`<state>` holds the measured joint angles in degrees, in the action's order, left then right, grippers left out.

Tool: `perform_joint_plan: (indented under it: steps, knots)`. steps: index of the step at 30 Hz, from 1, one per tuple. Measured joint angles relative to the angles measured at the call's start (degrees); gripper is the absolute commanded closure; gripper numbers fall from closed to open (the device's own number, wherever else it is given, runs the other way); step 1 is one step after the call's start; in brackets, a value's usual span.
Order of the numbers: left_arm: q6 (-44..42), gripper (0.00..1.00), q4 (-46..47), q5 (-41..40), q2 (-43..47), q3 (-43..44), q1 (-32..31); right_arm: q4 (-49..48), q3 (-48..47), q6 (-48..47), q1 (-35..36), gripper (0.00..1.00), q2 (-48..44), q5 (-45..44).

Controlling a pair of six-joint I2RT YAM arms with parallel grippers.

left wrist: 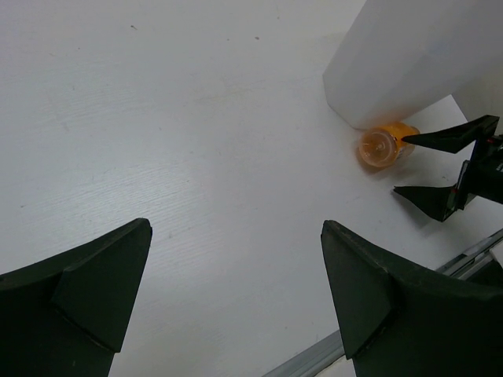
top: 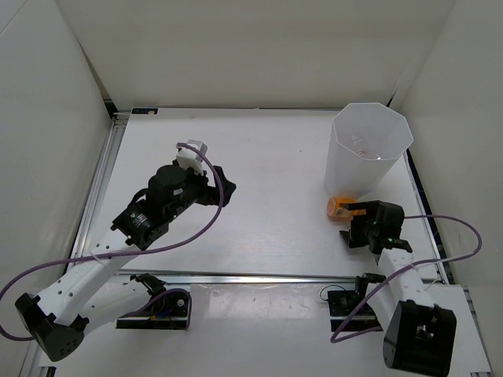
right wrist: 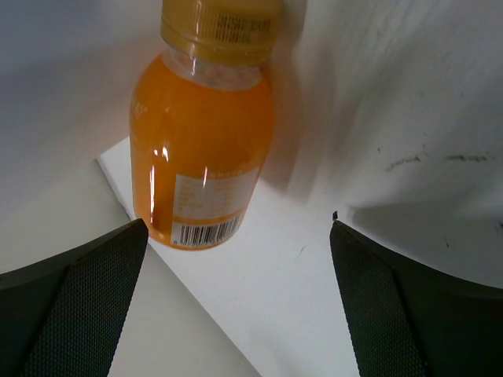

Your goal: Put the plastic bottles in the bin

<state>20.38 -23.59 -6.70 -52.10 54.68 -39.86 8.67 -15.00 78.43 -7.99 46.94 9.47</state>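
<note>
White table (top: 267,157), walled on three sides with plain white panels; work surface for both arms.

Bin (top: 369,149): tall, translucent, upright at the far right of the table, with its mouth open upward to take drops from above. Faint shapes show through near the bottom, possibly bottles, though the view is too hazy to confirm.

Left gripper (left wrist: 236,232): jaws spread wide and holding nothing. It hangs over bare table at centre-left, well apart from the bin, and its camera looks across at the work. Judged to be parked there so the right arm has room.

Right gripper (left wrist: 402,165): jaws spread wide and holding nothing. It sits low at the foot of the bin, fingers pointing at the bottle's cap. Judged to be lined up to straddle the body for a pinch across its width.

Orange bottle (right wrist: 204,149): lying on its side on the table, against or just beside the bin's near wall, cap turned toward the right gripper. Not yet in the bin and not yet gripped. Its round body may roll if nudged off-centre.
</note>
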Motion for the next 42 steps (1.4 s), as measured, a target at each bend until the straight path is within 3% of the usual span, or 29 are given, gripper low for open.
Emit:
perform_joint_plan:
  steps: [12, 23, 28, 31, 32, 36, 40, 41, 42]
  knots:
    - [-0.81, 0.0, -1.36, -0.07, -1.66, 0.0, 0.0, -9.03, -5.95, -2.58, -3.82, 0.0, 17.4, 3.8]
    - [-0.72, 0.0, -2.12, -1.01, -4.33, 0.0, 0.0, -9.94, -12.33, -6.99, -8.72, 0.26, 28.87, 12.66]
    - [0.35, 0.0, -2.12, -1.49, -4.35, 0.0, 0.0, -9.14, -12.41, -9.75, -10.19, 0.38, 28.96, 16.09]
    - [1.09, 0.0, -2.14, -1.79, -4.04, 0.0, 0.0, -8.07, -12.28, -11.43, -11.1, 0.51, 28.0, 18.75]
    - [1.33, 0.0, -2.1, -1.92, -3.8, -0.09, 0.0, -7.5, -12.26, -12.24, -11.23, 0.61, 27.12, 19.17]
    - [2.43, 0.0, -2.21, -3.06, -2.23, -1.22, 0.0, -3.04, -11.96, -15.17, -11.52, 0.65, 20.85, 20.52]
    - [3.04, 0.0, -2.16, -4.74, -1.81, -1.75, 0.0, 1.79, -10.95, -17.25, -11.43, 0.6, 13.68, 21.33]
    - [3.1, 0.0, -2.21, -4.96, -1.81, -1.81, 0.0, 2.36, -10.64, -17.57, -11.41, 0.48, 12.83, 21.62]
    - [3.17, 0.0, -2.21, -5.03, -1.81, -1.81, 0.0, 2.93, -10.49, -17.94, -11.41, 0.2, 12.66, 21.84]
